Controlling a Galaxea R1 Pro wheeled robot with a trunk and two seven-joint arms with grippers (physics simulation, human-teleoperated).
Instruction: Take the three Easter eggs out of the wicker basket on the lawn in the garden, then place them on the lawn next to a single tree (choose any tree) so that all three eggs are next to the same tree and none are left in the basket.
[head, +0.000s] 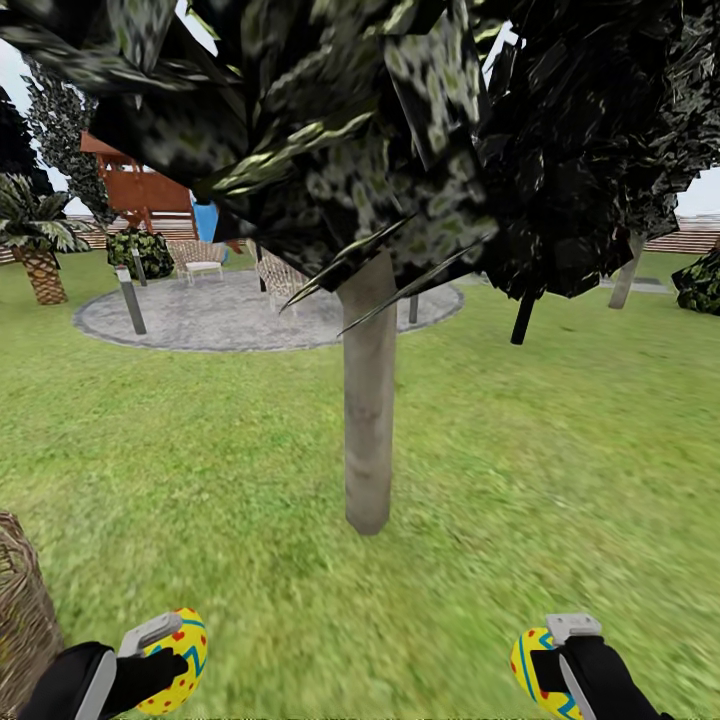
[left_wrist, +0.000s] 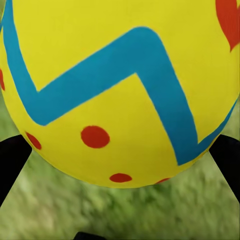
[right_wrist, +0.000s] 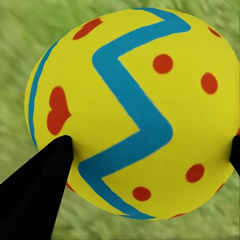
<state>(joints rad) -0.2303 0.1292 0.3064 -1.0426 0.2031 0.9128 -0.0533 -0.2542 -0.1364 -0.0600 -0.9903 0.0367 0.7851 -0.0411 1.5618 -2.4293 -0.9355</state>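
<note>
Now: two eggs gripped in front of a tree

Down at the lower left of the head view, the left pincer (head: 165, 655) is clamping one Easter egg (head: 178, 662), yellow with a blue zigzag and red dots. In the left wrist view that egg (left_wrist: 120, 85) is sitting between the two dark fingers (left_wrist: 12, 162), with blurred grass showing beneath it.

At the lower right of the head view, the right pincer (head: 550, 665) is clamping a second Easter egg (head: 538, 672). The right wrist view is showing this egg (right_wrist: 132, 112) pressed between black fingertips (right_wrist: 42, 185), its blue zigzag band running across the face and red dots scattered around it, green grass behind.

Both eggs are being held above the lawn (head: 520, 450), well apart from each other, one to each side of the tree (head: 369, 400). The tree's pale straight trunk is rising from the grass straight ahead, between the two arms and farther away than both pincers; its dark speckled crown is covering the upper part of the head view.

The wicker basket (head: 22, 600) is showing partly at the left edge, just beside the left arm; its inside cannot be seen. Farther off, a round grey paved area (head: 250, 315) is lying beyond the tree, with a short palm (head: 40, 250) at the far left
</note>
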